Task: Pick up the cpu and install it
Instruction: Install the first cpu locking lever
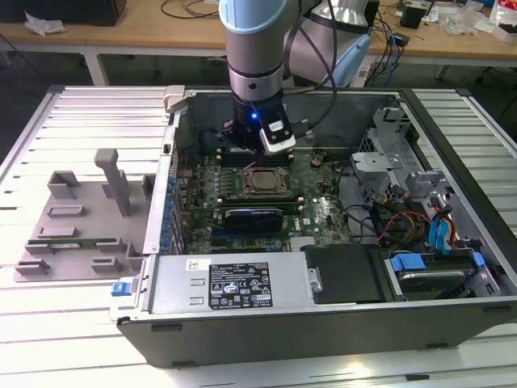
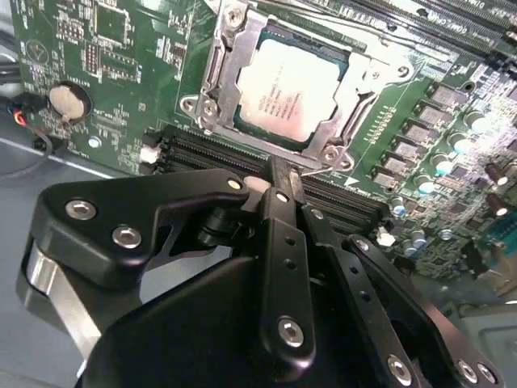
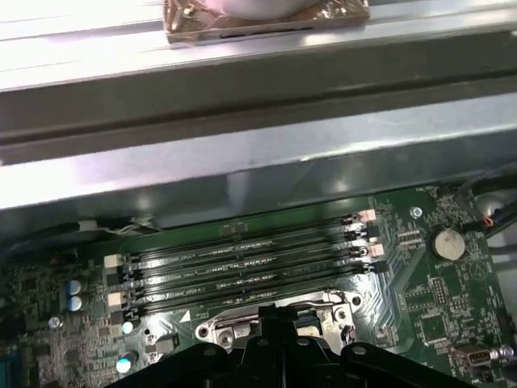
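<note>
- Cpu [image 2: 280, 93] is our landmark: in the second wrist view it lies flat inside the socket frame [image 2: 212, 77] on the motherboard [image 2: 121, 73], silvery top plate up, with nothing gripping it.
- Our hand [image 2: 284, 179] hangs just above the socket's near edge, over the memory slots [image 2: 202, 153]. Its fingers [image 2: 279, 210] look drawn together and they carry nothing.
- We judge the main risk to be seating. If the chip sits slightly skewed in the frame, any press or clamp could bend the contacts beneath it. We cannot tell from here whether it sits fully level.
- A second risk, as we see it, is the slim fingertips so near the frame. A sideways drift could nudge the chip or scrape the bracket.
- Just beside the cpu, the memory slots [image 3: 242, 267] run in parallel rows, with white latches [image 3: 367, 217] at their ends. Those latches are the nearest things to catch on.
- Farther from the cpu, a round coin battery [image 2: 66, 101] and rows of small capacitors [image 2: 440, 166] stand on the board.
- In the exterior view, the arm [image 1: 254, 73] reaches down into the open computer case [image 1: 323, 323], whose walls hem in any swing away from the cpu [image 1: 263, 181].
- Farthest out, cables [image 1: 396, 222] and a drive cage [image 1: 392, 137] crowd the exterior view's right, and a grey fixture [image 1: 81, 218] rests on the tabletop [image 1: 48, 323] on the exterior view's left.
</note>
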Tool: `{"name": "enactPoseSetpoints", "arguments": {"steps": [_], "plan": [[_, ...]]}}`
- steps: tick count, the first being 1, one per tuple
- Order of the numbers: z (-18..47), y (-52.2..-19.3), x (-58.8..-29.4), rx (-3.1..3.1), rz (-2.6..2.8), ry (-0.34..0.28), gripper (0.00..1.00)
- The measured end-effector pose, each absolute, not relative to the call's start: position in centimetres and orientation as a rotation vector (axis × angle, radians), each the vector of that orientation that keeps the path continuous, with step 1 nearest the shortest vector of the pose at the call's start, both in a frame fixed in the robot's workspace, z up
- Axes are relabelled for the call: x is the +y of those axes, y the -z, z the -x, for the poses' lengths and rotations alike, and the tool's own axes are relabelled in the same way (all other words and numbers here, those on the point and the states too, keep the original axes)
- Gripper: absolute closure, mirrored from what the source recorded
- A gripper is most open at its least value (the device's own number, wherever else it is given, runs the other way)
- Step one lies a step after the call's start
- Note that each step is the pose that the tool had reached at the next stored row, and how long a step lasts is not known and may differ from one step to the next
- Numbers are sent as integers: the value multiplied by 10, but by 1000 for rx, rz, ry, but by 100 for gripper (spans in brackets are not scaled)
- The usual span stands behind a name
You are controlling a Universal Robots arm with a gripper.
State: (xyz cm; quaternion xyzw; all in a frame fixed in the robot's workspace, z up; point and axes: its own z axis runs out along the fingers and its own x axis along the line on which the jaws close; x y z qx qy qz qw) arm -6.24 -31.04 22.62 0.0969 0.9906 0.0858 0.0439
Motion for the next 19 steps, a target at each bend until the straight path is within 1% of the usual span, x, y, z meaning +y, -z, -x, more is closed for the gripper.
{"name": "enactPoseSetpoints", "arguments": {"steps": [16, 19], "plan": [[61, -219, -300, 2986, -517, -251, 89], [59, -218, -294, 2974, -569, -248, 89]]}}
